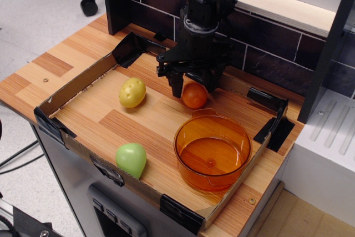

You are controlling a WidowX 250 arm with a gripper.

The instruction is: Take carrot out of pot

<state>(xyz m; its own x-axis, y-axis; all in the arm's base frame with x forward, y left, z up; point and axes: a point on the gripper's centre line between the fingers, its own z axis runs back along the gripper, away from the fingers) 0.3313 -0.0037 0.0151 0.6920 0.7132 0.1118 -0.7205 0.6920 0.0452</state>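
Note:
The orange carrot [194,96] lies on the wooden tray floor just behind the pot, outside it. The translucent orange pot [178,144] stands at the tray's front right, with its tab handle toward the carrot, and holds nothing. My black gripper [194,86] hangs straight down over the carrot. One finger is on each side of it, with small gaps showing, so the jaws stand open and the carrot rests on the wood.
A yellow dimpled toy [132,92] lies left of the carrot. A light green toy [131,159] lies near the front edge. A low cardboard wall [77,84] with black tape corners rings the tray. A dark tiled wall [266,54] stands behind.

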